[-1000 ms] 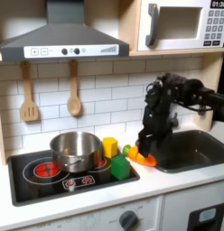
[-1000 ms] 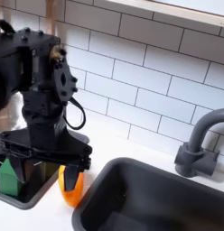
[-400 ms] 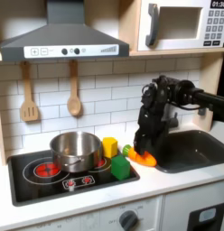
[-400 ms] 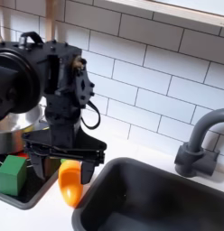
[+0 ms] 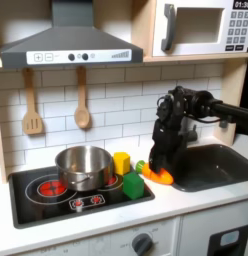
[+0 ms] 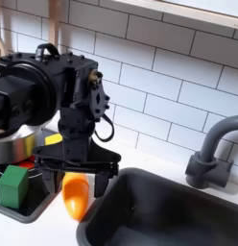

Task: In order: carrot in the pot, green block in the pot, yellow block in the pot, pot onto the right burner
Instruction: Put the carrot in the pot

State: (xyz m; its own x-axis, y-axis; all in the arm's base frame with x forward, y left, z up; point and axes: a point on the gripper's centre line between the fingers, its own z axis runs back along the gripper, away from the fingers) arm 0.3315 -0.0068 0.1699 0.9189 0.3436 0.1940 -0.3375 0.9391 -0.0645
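Going left to right in the first exterior view, two wooden utensils (image 5: 56, 103) hang on the white tile wall under the grey range hood (image 5: 66, 45). Below them the pot (image 5: 84, 166) sits on the black cooktop (image 5: 36, 200), a round shiny steel thing, wider than tall, parked between the glowing red left burner (image 5: 51, 187) and the blocks; can't really see whether anything is inside it from this angle. Just to its right is the yellow block (image 5: 121, 162), a small roughly cube-shaped piece, and in front of that the green block (image 5: 133, 185), a bright green cube near the cooktop's right edge. The carrot (image 5: 156, 173) is next, small, orange, tapered, with a green stem end pointing toward the blocks, lying just off the cooktop's right edge on the counter beside the dark sink (image 5: 211, 165). The black gripper (image 5: 161, 163) is right down over it. In the second exterior view the carrot (image 6: 76, 194) shows as a smooth orange cone between the fingers (image 6: 105, 171), which sit either side of it and are wide open, not closed on it. That view also has the green block (image 6: 11, 185) at the far left and a grey faucet (image 6: 215, 152) on the right. Top right in the first exterior view, the microwave (image 5: 204, 28) display reads something like 01:30, pretty blurry.
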